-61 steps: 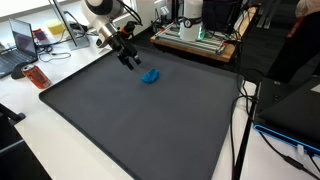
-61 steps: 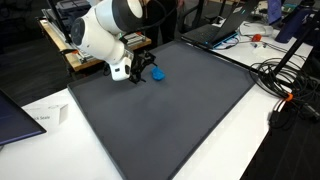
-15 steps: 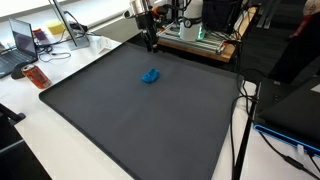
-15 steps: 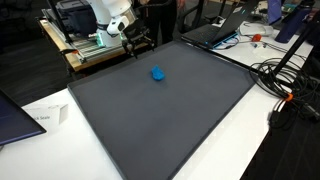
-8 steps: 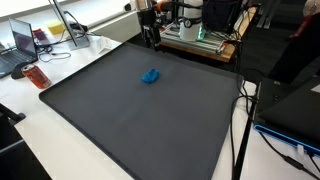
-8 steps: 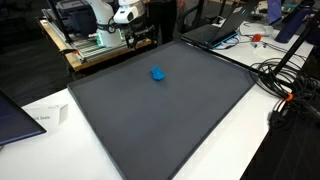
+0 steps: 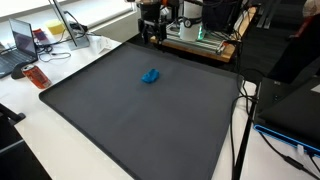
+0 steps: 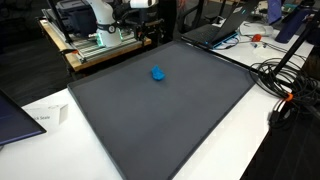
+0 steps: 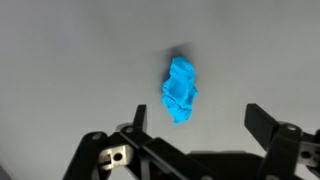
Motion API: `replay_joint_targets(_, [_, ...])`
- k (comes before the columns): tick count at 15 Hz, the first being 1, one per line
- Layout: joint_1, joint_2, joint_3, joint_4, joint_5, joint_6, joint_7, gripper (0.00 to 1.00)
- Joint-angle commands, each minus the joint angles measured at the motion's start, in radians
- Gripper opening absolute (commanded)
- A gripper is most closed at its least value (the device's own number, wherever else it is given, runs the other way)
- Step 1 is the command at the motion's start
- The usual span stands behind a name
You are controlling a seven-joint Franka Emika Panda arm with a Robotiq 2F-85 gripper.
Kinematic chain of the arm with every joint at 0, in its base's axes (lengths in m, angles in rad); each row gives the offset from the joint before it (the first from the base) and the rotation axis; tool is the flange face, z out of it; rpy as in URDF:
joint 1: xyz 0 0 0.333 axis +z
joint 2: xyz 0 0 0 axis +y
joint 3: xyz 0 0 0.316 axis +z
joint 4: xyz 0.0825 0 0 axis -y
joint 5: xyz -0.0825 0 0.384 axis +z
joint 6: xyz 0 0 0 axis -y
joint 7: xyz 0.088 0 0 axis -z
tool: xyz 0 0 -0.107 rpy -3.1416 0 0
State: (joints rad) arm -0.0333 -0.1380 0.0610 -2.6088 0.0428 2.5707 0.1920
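A small crumpled blue object (image 7: 150, 76) lies on the dark grey mat (image 7: 130, 120), toward its far side; it shows in both exterior views (image 8: 158, 73). My gripper (image 7: 151, 35) hangs high above the mat's far edge, well clear of the blue object. Looking down in the wrist view, the blue object (image 9: 180, 89) sits just beyond the gripper (image 9: 197, 122), whose two fingers stand wide apart with nothing between them. The gripper (image 8: 151, 35) is open and holds nothing.
A wooden bench with equipment (image 7: 200, 40) stands behind the mat. Laptops and an orange item (image 7: 36, 76) lie on the white table (image 7: 30, 120) beside it. Cables (image 8: 285, 90) and a dark laptop (image 8: 215, 32) lie off the mat's other side.
My gripper has left the blue object on the mat, risen, and drawn back toward the far edge over the last seconds. The blue object has stayed put.
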Motion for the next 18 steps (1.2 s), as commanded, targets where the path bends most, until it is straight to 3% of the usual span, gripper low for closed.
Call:
replay_joint_targets(1, [0.023,0.014,0.029,0.065,-0.116,-0.065,0.044,1.0])
replay_joint_targets(6, [0.057,0.083,0.055,0.122,-0.286,-0.018,-0.056,1.0])
replay_joint_targets(18, [0.059,0.281,0.016,0.156,-0.294,0.14,-0.593,1.0])
